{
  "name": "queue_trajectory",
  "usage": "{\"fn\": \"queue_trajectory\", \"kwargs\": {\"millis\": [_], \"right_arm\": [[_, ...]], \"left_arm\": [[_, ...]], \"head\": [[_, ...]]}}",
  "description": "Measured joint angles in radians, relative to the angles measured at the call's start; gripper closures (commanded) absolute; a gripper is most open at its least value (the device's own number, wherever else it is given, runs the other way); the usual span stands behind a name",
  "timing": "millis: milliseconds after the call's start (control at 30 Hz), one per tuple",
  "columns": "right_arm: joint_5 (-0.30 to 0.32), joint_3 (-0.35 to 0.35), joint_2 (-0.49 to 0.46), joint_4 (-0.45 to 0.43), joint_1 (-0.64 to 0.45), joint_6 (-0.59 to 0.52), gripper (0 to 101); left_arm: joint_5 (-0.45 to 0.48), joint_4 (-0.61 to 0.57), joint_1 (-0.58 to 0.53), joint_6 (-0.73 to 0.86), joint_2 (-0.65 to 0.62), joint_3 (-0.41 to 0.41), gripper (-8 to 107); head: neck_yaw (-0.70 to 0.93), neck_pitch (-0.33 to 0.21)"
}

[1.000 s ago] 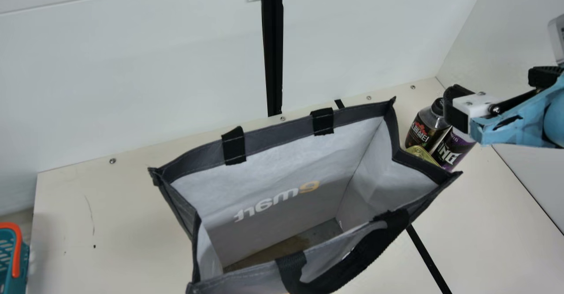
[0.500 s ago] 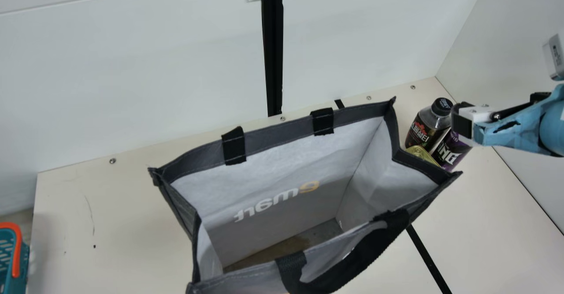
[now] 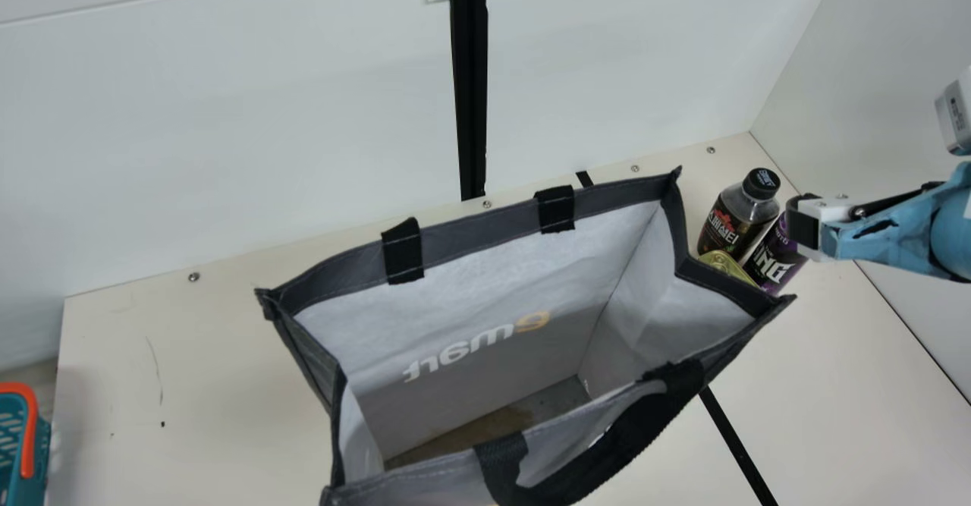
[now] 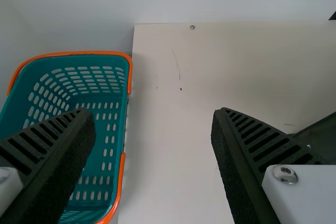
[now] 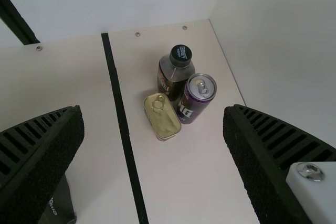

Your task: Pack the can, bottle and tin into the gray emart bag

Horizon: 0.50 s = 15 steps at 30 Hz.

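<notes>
Stretched in from the right near the can (image 3: 772,265), with right hand (image 3: 802,224) released and spread; likewise released with left hand (image 4: 153,111), facing basket (image 4: 123,119) and worktop (image 4: 163,145)

A perforated teal plastic basket (image 4: 116,124) with orange handles (image 4: 79,53) sits just beside the left edge of the cream surface (image 3: 227,385) – in the main view, part of it shows at the left edge. A black tape line (image 5: 124,121) crosses the surface's right-hand part. Along the back edge run small screws (image 3: 193,277), and towards the left the top bears a thin curved scratch (image 3: 155,362) and a dark speck (image 3: 162,424) near its lower end. Behind rises a white back wall (image 3: 227,127), split by a vertical black strip (image 3: 470,81) – a pale side wall (image 3: 895,58) meets it at the right
</notes>
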Motion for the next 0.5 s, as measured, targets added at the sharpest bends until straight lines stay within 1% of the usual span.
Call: {"fn": "queue_trajectory", "kwargs": {"millis": [500], "right_arm": [[0.000,0.000,0.000,0.000,0.000,0.000,10]], "left_arm": [[0.000,0.000,0.000,0.000,0.000,0.000,9]], "head": [[0.000,0.000]]}}
